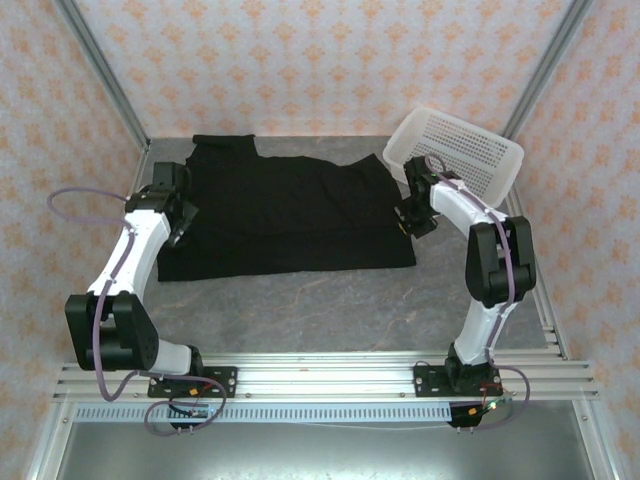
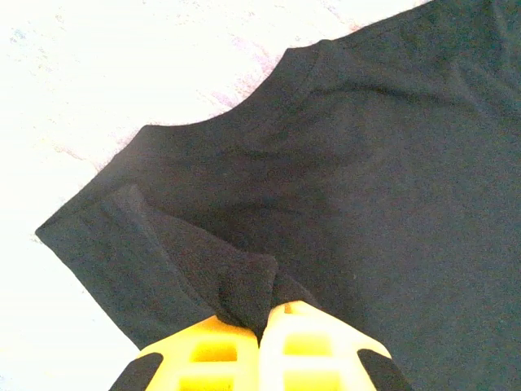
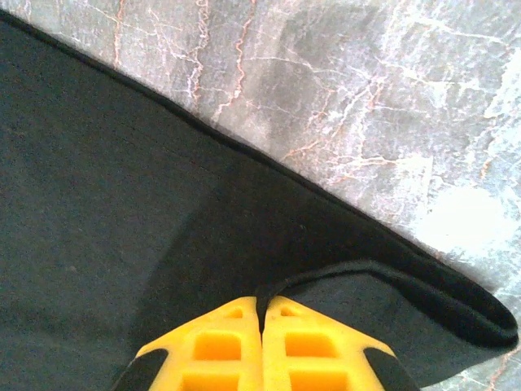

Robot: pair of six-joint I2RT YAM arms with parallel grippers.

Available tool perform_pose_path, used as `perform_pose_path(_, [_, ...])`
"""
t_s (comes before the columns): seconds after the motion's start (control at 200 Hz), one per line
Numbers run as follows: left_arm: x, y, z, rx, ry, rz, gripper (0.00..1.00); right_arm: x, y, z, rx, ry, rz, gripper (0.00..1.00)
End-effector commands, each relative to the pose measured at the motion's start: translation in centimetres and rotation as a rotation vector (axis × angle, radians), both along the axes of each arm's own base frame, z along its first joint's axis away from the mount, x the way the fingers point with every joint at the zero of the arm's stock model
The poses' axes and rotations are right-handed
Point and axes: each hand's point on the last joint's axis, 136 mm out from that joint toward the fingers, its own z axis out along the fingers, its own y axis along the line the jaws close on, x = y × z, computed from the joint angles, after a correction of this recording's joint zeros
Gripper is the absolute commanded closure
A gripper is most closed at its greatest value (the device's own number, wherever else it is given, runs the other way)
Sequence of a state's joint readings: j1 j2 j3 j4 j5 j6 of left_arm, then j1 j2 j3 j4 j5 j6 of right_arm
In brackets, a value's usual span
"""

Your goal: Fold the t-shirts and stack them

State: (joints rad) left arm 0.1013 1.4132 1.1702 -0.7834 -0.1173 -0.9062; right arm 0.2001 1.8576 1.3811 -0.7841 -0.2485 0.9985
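A black t-shirt (image 1: 290, 205) lies spread across the grey marble table, its plain side up and a sleeve at the far left. My left gripper (image 1: 181, 217) is at the shirt's left edge. In the left wrist view the yellow jaws of that gripper (image 2: 267, 314) are shut on a pinched-up fold of the t-shirt (image 2: 366, 163) near the neckline. My right gripper (image 1: 414, 218) is at the shirt's right edge. In the right wrist view this gripper (image 3: 261, 303) is shut on the hem of the t-shirt (image 3: 98, 204), which curls up over itself.
A white perforated basket (image 1: 457, 150) leans tilted at the back right, just behind the right arm. Bare marble table (image 1: 320, 310) stretches between the shirt and the arm bases. Patterned walls close in the back and sides.
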Motion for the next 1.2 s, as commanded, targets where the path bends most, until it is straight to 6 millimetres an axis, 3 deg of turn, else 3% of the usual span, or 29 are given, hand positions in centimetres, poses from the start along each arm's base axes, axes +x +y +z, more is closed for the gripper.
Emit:
perform_pose_path(0.0, [1.7,1.5,1.5,0.059,-0.048,0.005,1.00,1.4,-0.9,0.0,-0.051,-0.023,-0.009,1.00])
perform_pose_path(0.28, [4.2,2.0,-0.2,0.037,-0.012,-0.035,1.00,3.0,-0.9,-0.4,-0.070,-0.044,0.025,1.00])
perform_pose_path(0.365, [5.2,2.2,-0.5,0.004,-0.004,-0.070,1.00,3.8,-0.7,0.6,-0.071,-0.064,0.071,1.00])
perform_pose_path(0.405, [5.7,2.1,-0.6,-0.017,0.006,-0.099,0.82,3.8,-0.9,1.3,-0.089,-0.067,0.087,0.92])
perform_pose_path(0.45, [5.6,2.3,-0.4,-0.023,0.035,-0.112,0.51,3.7,-1.2,2.2,-0.104,-0.079,0.102,0.79])
perform_pose_path(0.47, [5.4,2.4,-0.4,-0.020,0.053,-0.113,0.41,3.6,-1.4,2.5,-0.113,-0.084,0.110,0.74])
perform_pose_path(0.5, [5.0,2.7,-0.2,-0.017,0.079,-0.116,0.33,3.2,-1.6,3.1,-0.125,-0.090,0.122,0.68])
perform_pose_path(0.55, [4.0,3.2,0.1,-0.020,0.110,-0.116,0.29,2.4,-1.9,3.8,-0.137,-0.094,0.140,0.62])
perform_pose_path(0.706, [-1.4,4.4,-1.9,-0.120,0.185,-0.037,0.30,-1.6,-1.9,3.7,-0.109,-0.091,0.176,0.53])
perform_pose_path(0.831, [-4.1,3.7,-5.1,-0.253,0.180,0.008,0.43,-4.2,-0.6,2.5,-0.073,-0.091,0.242,0.61])
perform_pose_path(1.036, [-3.9,2.3,-9.7,-0.425,0.188,0.049,0.62,-4.5,2.4,-0.7,0.021,-0.071,0.306,0.80])
perform_pose_path(1.196, [-2.9,2.7,-12.8,-0.444,0.190,0.094,0.72,-3.8,2.7,-3.1,-0.004,-0.021,0.323,0.82])
